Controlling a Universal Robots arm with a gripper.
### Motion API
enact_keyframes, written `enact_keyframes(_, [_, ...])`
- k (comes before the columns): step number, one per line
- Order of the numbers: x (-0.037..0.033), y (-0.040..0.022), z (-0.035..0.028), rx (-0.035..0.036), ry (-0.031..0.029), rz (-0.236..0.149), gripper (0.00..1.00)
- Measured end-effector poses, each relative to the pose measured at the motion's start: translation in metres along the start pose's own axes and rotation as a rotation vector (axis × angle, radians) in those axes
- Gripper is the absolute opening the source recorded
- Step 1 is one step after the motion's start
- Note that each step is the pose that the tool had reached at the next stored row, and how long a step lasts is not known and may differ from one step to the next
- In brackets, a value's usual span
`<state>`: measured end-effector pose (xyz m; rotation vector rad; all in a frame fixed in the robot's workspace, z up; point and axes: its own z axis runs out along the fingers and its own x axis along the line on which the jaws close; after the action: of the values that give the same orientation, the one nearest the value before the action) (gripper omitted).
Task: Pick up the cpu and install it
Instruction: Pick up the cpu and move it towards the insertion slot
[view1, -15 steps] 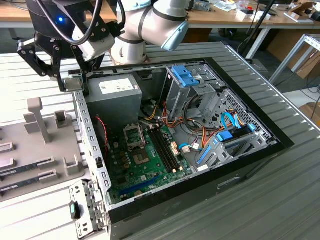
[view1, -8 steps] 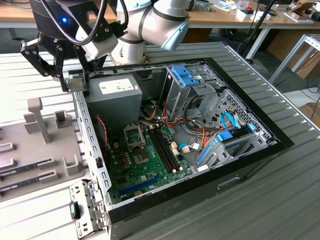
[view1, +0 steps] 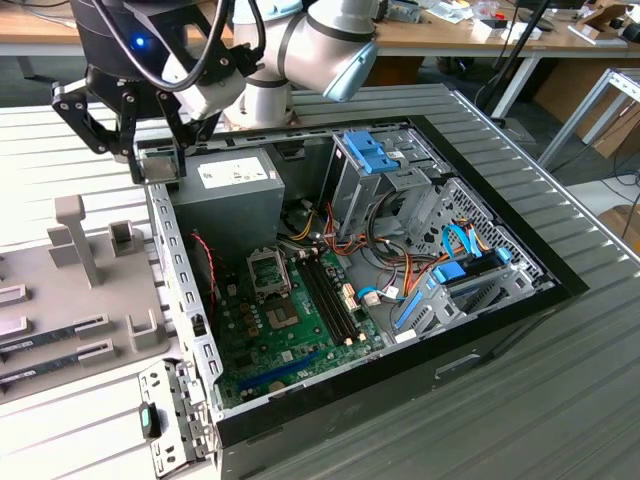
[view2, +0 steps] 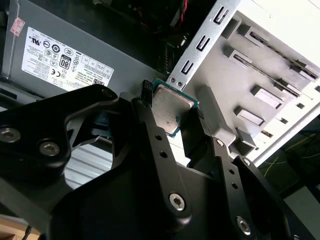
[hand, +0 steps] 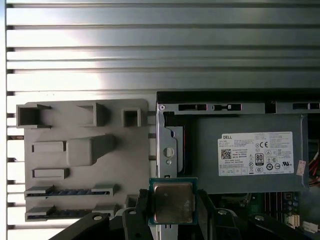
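The cpu (view2: 171, 104) is a small square chip with a silver top and a thin green rim. My gripper (view2: 173, 111) is shut on it, with a black finger on each of two opposite edges. The first wrist view shows the cpu (hand: 173, 201) flat between the fingers (hand: 141, 210), above the case's metal side rail and beside the power supply (hand: 250, 155). In the exterior view my gripper (view1: 160, 165) hangs over the case's rear corner at the exterior view's left, next to the power supply (view1: 235, 190). On the green motherboard (view1: 300, 345), the hinged socket frame (view1: 266, 268) stands open.
A grey fixture tray (view1: 80, 280) with slots and memory sticks (hand: 70, 191) lies outside the case at the exterior view's left. Inside the case are memory slots (view1: 325, 295), blue drive bays (view1: 370, 160) and cable bundles (view1: 400, 270). The ribbed metal table (view1: 560, 400) surrounds the case.
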<state>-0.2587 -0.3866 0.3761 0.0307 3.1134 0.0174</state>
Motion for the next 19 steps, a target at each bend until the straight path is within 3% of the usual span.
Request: enact_keyframes(19, [-0.0095, -0.0015, 0.0018, 0.0071, -0.0002, 0.000, 0.47])
